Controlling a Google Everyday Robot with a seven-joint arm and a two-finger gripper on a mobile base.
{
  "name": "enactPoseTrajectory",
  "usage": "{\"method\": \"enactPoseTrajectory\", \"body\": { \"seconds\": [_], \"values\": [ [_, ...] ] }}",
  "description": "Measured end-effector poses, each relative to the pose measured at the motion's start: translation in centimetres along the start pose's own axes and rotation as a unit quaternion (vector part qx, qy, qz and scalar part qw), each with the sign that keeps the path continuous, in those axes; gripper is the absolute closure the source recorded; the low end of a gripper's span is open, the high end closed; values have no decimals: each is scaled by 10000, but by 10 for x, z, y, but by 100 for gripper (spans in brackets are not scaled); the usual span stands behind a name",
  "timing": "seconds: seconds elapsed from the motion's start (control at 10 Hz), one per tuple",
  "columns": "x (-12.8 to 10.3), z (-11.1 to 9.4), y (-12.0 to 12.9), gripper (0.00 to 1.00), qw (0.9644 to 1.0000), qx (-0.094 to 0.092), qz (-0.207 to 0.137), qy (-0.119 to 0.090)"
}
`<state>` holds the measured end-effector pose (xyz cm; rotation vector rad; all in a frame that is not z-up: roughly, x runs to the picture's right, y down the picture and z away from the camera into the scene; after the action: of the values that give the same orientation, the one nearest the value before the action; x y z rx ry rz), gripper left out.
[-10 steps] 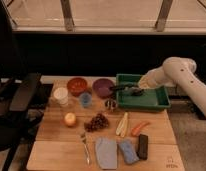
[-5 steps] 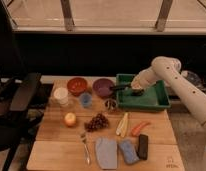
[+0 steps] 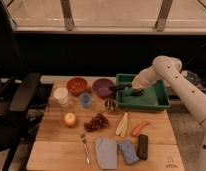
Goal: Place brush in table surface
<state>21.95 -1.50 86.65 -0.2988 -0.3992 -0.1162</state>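
The brush (image 3: 119,88) shows as a slim black handle pointing left over the left rim of the green bin (image 3: 161,103), its greyish head toward the bin's inside. My gripper (image 3: 131,89) hangs at the end of the white arm that reaches in from the right, low over the bin's left part and slightly open near the brush. The table surface (image 3: 56,150), of light-brown wooden planks, spreads in front of and to the left of the bin.
Left of the bin stand a purple bowl (image 3: 103,86), a red bowl (image 3: 77,85), a white cup (image 3: 60,95), a blue cup (image 3: 85,99) and a small can (image 3: 110,104). Grapes (image 3: 97,121), banana (image 3: 122,124), carrot (image 3: 139,127), fork (image 3: 85,147), sponge (image 3: 128,151) and black block (image 3: 142,146) lie nearer.
The arm has lowered the gripper a little over the bin's left part; the brush lies where it was. The items on the table have not moved.
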Motion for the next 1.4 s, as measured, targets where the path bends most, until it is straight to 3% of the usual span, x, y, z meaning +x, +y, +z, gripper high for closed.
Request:
{"method": "enactPoseTrajectory", "body": {
  "seconds": [0.4,0.6,1.0,1.4],
  "values": [
    [7,2,1,34,10000,-26,94,-16],
    [8,2,1,21,9999,-16,128,-24],
    [12,3,5,20,9997,-40,219,-42],
    [13,21,10,20,9992,-202,308,-155]
  ]
}}
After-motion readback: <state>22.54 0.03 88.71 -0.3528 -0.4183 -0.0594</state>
